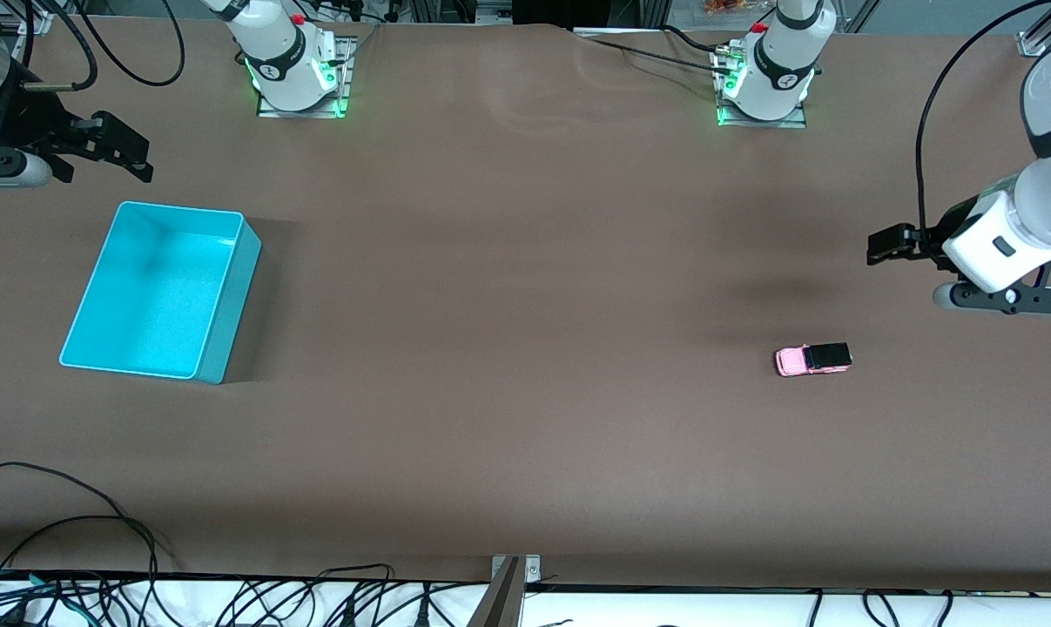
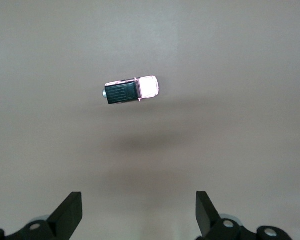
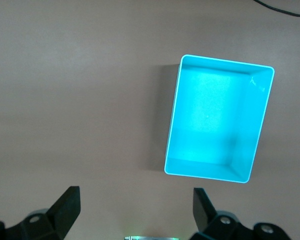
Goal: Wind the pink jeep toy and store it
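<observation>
The pink jeep toy (image 1: 812,359), pink body with a black roof, stands on the brown table toward the left arm's end; it also shows in the left wrist view (image 2: 131,91). My left gripper (image 1: 892,245) is open and empty, up in the air over bare table beside the jeep; in its wrist view (image 2: 139,215) the jaws stand wide apart. The turquoise bin (image 1: 155,296) stands empty toward the right arm's end, also in the right wrist view (image 3: 247,125). My right gripper (image 1: 116,146) is open and empty over bare table beside the bin, jaws wide in its wrist view (image 3: 136,212).
The two arm bases (image 1: 294,74) (image 1: 764,83) stand along the table's edge farthest from the front camera. Loose black cables (image 1: 72,522) lie at the edge nearest the camera, with a metal bracket (image 1: 508,583) at its middle. Brown table lies between bin and jeep.
</observation>
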